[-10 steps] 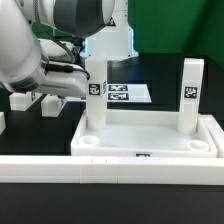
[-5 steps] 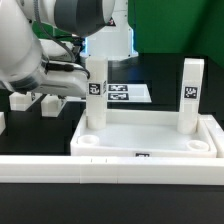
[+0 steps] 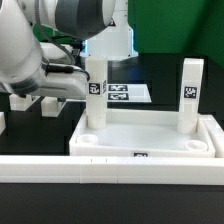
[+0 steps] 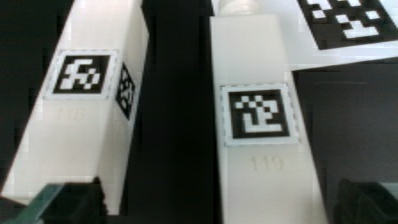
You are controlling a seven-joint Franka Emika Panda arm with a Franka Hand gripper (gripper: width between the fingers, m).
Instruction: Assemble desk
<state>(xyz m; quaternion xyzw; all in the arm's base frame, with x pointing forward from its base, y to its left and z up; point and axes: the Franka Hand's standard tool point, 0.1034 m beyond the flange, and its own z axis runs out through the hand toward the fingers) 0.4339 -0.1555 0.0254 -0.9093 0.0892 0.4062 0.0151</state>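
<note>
End effector (image 4: 214,203) hangs with jaws spread wide, gripping nothing. Only the wrist view shows this. Its dark fingertips (image 4: 63,203) flank one of two loose legs lying side by side on the dark tabletop (image 4: 169,100). The first leg (image 4: 80,115) is close by one fingertip, and the second leg (image 4: 258,115) lies in the gap between them. Whether either fingertip touches a leg I cannot tell. Each leg has a tag on its upper face, and a corner of the marker board (image 4: 347,20) shows beyond them.

The exterior view hides the fingers but shows the rest. At nine o'clock the arm (image 3: 25,55) bends down over the loose legs. At centre sits the top (image 3: 140,128), a rimmed tray. It holds two upright legs in its far sockets, one at ten o'clock (image 3: 96,100) and one at two o'clock (image 3: 190,92). The near sockets, at seven (image 3: 88,143) and five (image 3: 203,145), hold nothing. The rail (image 3: 110,172) lies at six o'clock, in front of the top.

Since a second ago the arm has barely shifted, and the top and upright legs have not moved.
</note>
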